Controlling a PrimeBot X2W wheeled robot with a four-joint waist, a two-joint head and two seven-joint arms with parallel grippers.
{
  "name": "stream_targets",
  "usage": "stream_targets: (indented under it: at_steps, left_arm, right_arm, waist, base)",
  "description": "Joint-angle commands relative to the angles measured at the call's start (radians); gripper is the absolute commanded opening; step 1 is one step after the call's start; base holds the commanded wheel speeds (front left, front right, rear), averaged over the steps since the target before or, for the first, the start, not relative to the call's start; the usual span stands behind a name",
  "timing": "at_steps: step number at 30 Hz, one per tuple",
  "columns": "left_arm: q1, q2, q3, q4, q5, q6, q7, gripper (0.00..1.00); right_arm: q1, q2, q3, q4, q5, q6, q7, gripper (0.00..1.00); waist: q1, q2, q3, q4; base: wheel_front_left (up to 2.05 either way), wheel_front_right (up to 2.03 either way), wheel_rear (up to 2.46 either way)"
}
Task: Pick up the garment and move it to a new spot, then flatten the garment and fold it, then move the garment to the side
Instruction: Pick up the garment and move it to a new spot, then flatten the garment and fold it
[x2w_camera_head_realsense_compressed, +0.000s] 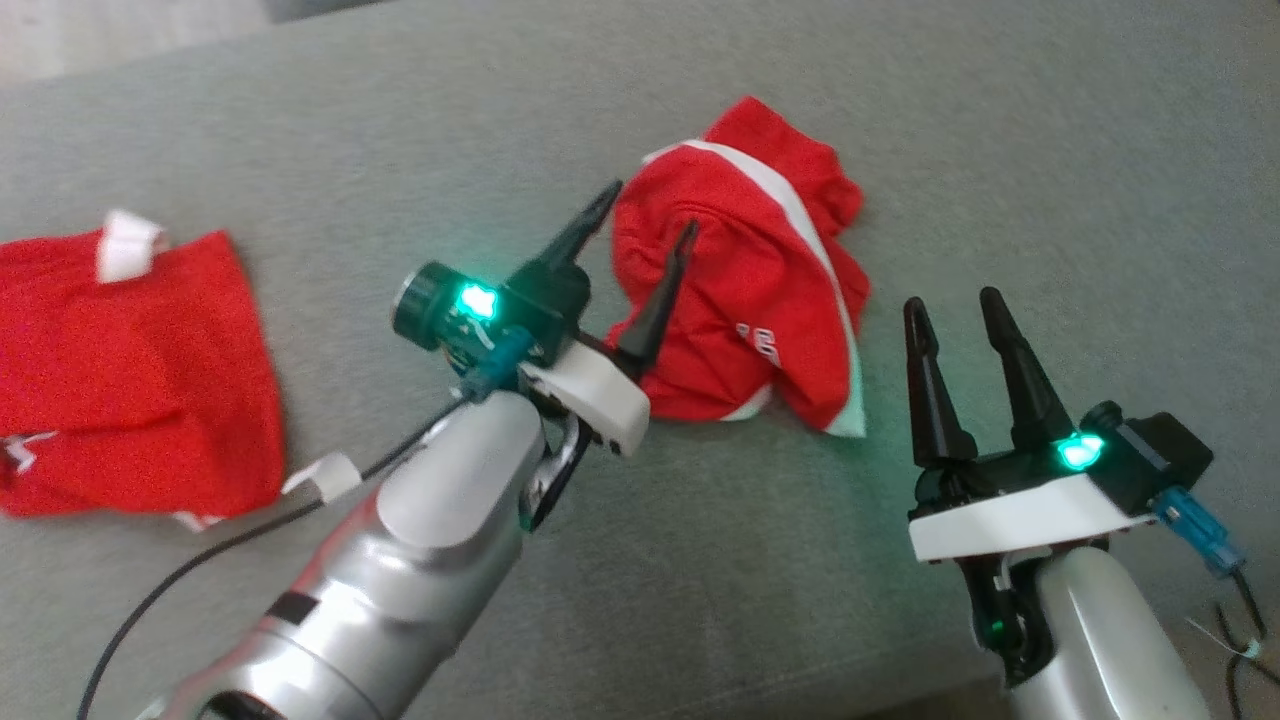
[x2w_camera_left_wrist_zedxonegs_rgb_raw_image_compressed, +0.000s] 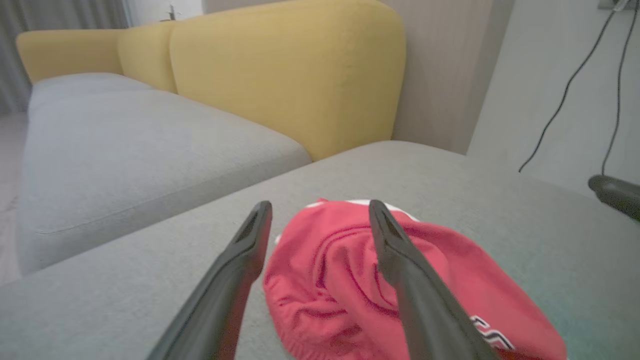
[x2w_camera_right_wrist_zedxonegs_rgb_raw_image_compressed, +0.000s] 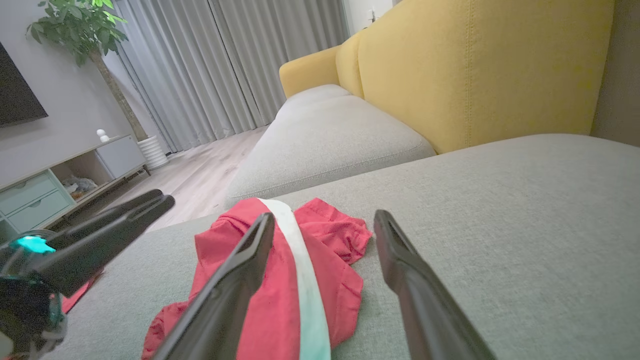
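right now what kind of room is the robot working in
Most likely a home living room: a sofa with grey seats and yellow backrests, floor-length grey curtains, and a potted plant beside a low cabinet.

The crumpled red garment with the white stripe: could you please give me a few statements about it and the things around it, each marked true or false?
1. The crumpled red garment with a white stripe lies on the grey fabric sofa cushion. True.
2. The left gripper is shut on that garment. False: its fingers stand apart by the garment, with nothing clamped.
3. The right gripper is open and holds nothing. True.
4. A second red garment lies on the robot's right of the crumpled one. False: it lies on the robot's left, apart from it.
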Motion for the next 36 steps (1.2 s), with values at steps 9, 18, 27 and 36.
stream_targets:
  at_steps: [9, 18, 27, 36]
  left_arm:
    - [0.136, 0.117, 0.191, -0.224, 0.034, 0.030, -0.012, 1.00]
    - [0.460, 0.179, 0.338, -0.425, 0.091, 0.077, -0.012, 1.00]
    - [0.561, 0.122, 0.394, -0.454, 0.134, 0.047, -0.012, 1.00]
    - [0.537, 0.066, 0.421, -0.427, 0.170, 0.000, -0.012, 1.00]
  right_arm:
    - [0.010, -0.003, -0.018, -0.013, -0.044, -0.001, -0.011, 1.00]
    - [0.045, -0.003, -0.037, -0.003, -0.059, -0.001, -0.011, 1.00]
    - [0.056, -0.003, -0.052, 0.003, -0.082, -0.001, -0.011, 1.00]
    - [-0.147, -0.003, -0.209, 0.192, -0.207, -0.001, 0.084, 1.00]
  waist:
    - [0.0000, 0.0000, -0.122, 0.160]
    - [0.0000, 0.0000, -0.168, 0.213]
    - [0.0000, 0.0000, -0.170, 0.235]
    - [0.0000, 0.0000, -0.115, 0.293]
  base:
    - [0.00, 0.00, 0.00]
    - [0.00, 0.00, 0.00]
    - [0.00, 0.00, 0.00]
    - [0.00, 0.00, 0.00]
